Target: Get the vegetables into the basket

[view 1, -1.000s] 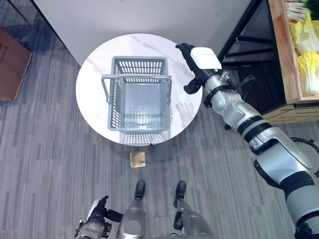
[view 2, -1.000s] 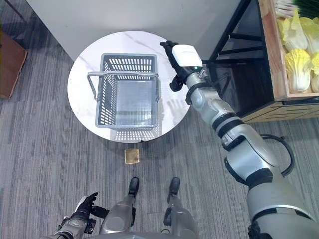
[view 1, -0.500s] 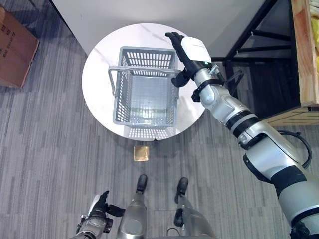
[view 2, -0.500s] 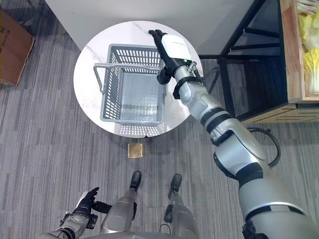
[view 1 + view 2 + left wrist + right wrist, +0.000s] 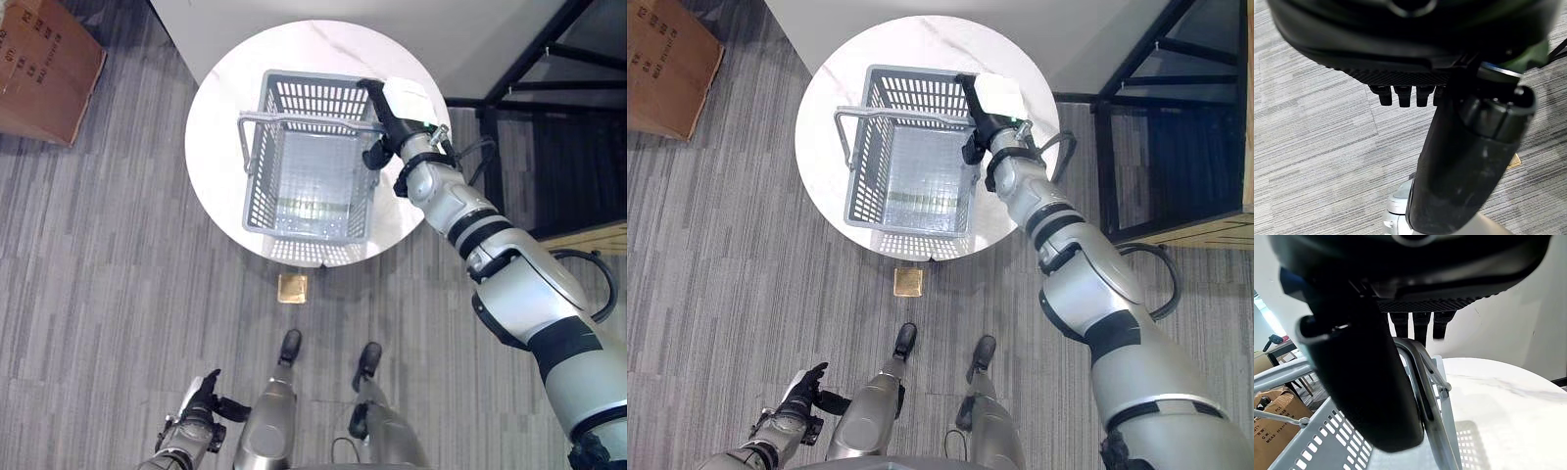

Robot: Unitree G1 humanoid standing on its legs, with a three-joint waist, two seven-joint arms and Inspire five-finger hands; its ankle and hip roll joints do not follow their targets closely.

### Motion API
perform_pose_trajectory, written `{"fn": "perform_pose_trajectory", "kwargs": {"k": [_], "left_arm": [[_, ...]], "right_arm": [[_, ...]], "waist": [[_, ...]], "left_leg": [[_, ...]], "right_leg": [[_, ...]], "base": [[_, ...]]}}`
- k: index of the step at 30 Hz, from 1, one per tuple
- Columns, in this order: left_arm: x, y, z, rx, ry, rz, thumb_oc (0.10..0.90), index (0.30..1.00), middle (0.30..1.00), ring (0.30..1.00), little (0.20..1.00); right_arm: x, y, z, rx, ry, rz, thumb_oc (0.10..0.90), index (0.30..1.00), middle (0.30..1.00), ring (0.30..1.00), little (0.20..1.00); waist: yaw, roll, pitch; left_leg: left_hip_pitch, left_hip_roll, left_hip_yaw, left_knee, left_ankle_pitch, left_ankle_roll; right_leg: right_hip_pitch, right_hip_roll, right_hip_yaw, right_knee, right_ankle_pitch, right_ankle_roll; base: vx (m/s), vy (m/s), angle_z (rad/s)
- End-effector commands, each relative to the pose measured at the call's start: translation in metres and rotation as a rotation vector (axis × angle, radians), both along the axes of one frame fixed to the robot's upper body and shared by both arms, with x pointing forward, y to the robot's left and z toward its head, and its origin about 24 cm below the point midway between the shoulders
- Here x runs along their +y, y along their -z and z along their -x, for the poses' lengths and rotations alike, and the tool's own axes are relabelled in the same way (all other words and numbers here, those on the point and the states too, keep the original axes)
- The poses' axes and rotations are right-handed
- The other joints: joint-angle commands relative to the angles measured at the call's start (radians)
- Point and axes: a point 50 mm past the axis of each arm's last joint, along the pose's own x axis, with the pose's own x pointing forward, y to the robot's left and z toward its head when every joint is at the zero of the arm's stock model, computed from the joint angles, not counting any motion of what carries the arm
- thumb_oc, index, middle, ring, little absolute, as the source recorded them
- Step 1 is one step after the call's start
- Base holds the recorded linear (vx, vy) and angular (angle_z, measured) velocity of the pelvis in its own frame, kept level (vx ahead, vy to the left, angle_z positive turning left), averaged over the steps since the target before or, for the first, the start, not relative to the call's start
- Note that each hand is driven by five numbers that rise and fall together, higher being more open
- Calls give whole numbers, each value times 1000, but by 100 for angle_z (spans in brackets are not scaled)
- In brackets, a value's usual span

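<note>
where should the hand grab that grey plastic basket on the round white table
Best by the grey plastic basket's plastic handle bar, where it crosses the open top near the far rim. It stands free of the mesh walls, so fingers can curl under it. Come from the robot's right side, where the right hand is at the rim on the round white table.

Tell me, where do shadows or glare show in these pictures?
Left eye view: the basket throws a mesh shadow on the table at its near side, and its floor bears a pale glare streak. Right wrist view: a mesh shadow lies on the table beside the basket.
</note>
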Motion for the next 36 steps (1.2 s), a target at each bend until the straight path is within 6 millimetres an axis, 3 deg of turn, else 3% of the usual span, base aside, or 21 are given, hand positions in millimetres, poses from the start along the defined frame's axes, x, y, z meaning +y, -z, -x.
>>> {"fn": "perform_pose_trajectory", "kwargs": {"k": [1, 8, 12, 17, 19, 29, 36], "left_arm": [[16, -9, -9, -27, -5, -67, 900, 1000, 1000, 1000, 1000], [13, -7, -8, -8, 27, -67, 900, 1000, 1000, 1000, 1000], [14, -7, -7, 5, 45, -81, 900, 1000, 1000, 1000, 1000], [22, -8, -6, 25, 28, -94, 900, 1000, 1000, 1000, 1000], [26, -7, -2, 40, 21, -98, 900, 1000, 1000, 1000, 1000], [31, 6, 36, 167, -19, -77, 900, 1000, 1000, 1000, 1000], [27, 16, 68, 264, -34, -46, 900, 1000, 1000, 1000, 1000]], "right_arm": [[24, -83, 4, -256, -54, -29, 400, 300, 300, 300, 300], [5, -63, -1, -181, 21, 64, 400, 300, 300, 300, 300], [24, -66, 3, -212, -62, 94, 400, 300, 300, 300, 300], [62, -78, 31, -321, -340, 48, 400, 300, 300, 300, 300], [64, -77, 40, -318, -407, -5, 400, 300, 300, 300, 300], [43, -29, 71, -148, -593, -166, 400, 300, 300, 300, 300], [15, 22, 104, 19, -672, -498, 400, 300, 300, 300, 300]], "waist": [[18, -56, 22], [23, -45, 22], [13, -47, 16], [-32, -59, -4], [-45, -60, -10], [-107, -56, -54], [-150, -34, -98]], "left_leg": [[2, -11, -9, -21, 17, -8], [8, -20, -15, -18, 13, -3], [25, -20, -3, -16, 6, -1], [63, -17, 25, -6, -13, 3], [79, -16, 37, -3, -19, 3], [165, -1, 82, -9, -38, 3], [227, 19, 118, -25, -39, -3]], "right_leg": [[101, -95, 41, -1, -6, 103], [108, -100, 42, -1, -4, 106], [115, -100, 53, -1, -2, 104], [132, -101, 76, 5, -5, 99], [141, -101, 85, 8, -9, 98], [183, -95, 115, 13, -23, 94], [217, -88, 129, 8, -30, 96]], "base": [[-17, 15, 3], [-12, 16, 4], [-6, 11, -1], [-14, 4, -13], [-6, 4, -8], [-2, -8, -19], [-2, -12, -18]]}}
